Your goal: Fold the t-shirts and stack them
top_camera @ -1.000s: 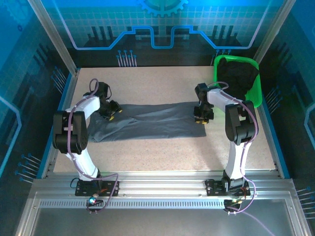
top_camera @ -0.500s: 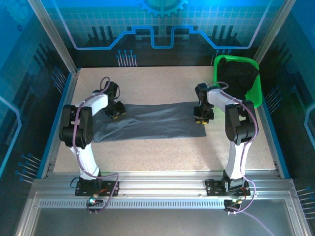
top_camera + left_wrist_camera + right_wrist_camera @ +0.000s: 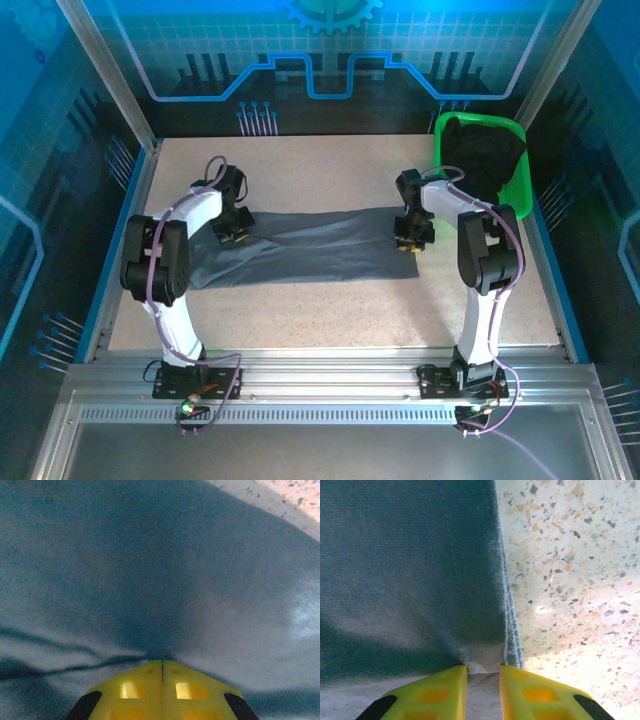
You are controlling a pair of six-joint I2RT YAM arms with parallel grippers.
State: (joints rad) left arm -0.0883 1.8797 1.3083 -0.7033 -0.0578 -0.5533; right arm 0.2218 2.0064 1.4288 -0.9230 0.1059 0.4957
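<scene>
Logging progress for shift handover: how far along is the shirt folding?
Nothing is stacked yet. In hand: the slate-grey cloth t-shirt lies as a long strip, left fingers pinching one end and right fingers still part open at the other. Remaining: finishing that fold, then the black cloth t-shirt bunched in the green plastic basket.

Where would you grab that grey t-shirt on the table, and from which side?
Probably at its two short ends, coming down from above. The grey t-shirt lies flat as a long strip on the table, so only its edges offer cloth to pinch.
</scene>
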